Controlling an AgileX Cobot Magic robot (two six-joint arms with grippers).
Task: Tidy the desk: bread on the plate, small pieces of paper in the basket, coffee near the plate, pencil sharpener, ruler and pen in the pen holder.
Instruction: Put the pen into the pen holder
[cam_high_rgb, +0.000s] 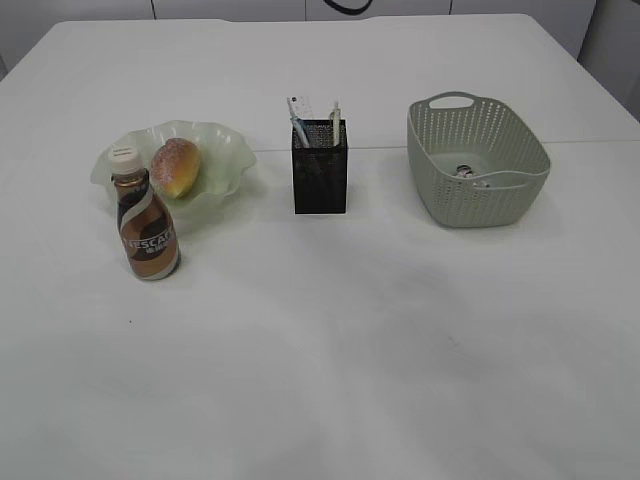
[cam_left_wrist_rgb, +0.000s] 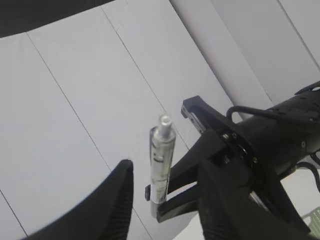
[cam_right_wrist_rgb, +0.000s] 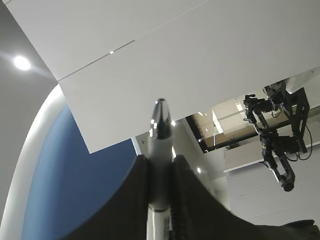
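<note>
Exterior view: the brown-and-white coffee bottle (cam_high_rgb: 146, 226) standing just in front of the plate (cam_high_rgb: 225, 160) carries the brand name "NESCAFÉ" in white capitals on a dark band across its label; a smaller line of print beneath it is too small to read. The ruler (cam_high_rgb: 299, 106) standing in the pen holder (cam_high_rgb: 320, 170) shows fine markings, none legible. Left wrist view: the pen (cam_left_wrist_rgb: 161, 162) bears a small dark marking on its barrel, unreadable.
</note>
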